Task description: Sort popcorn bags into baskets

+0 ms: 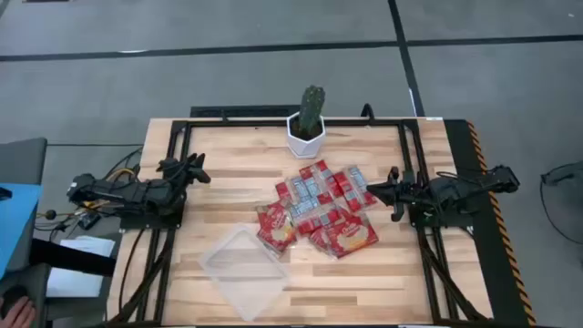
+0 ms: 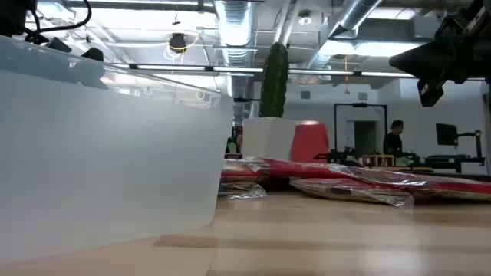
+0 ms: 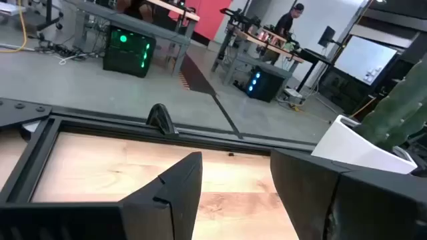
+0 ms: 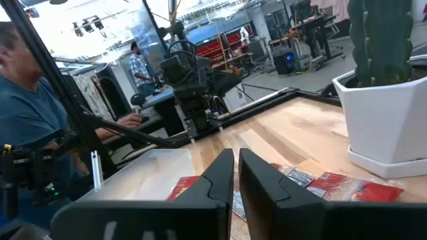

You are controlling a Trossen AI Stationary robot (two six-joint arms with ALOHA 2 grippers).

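Baskets come first for you: the one clear tray (image 1: 242,272) lies nearest, empty, at the table's (image 1: 219,164) near edge. Just beyond it, right of centre, the popcorn bags (image 1: 321,208) lie in a loose overlapping heap. Your right gripper (image 1: 384,189) hangs beside that heap, fingers nearly together, holding nothing. Your left gripper (image 1: 196,169) waits at the left, fingers spread. Farthest stands the cactus pot (image 1: 307,135).

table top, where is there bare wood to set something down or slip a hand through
Bare wood spans the left half, between the left hand and the clear tray, and along the front edge right of the tray. It is crowded at centre-right: the popcorn bags pile up between the cactus pot and the right hand, reaching almost to the tray's far corner.
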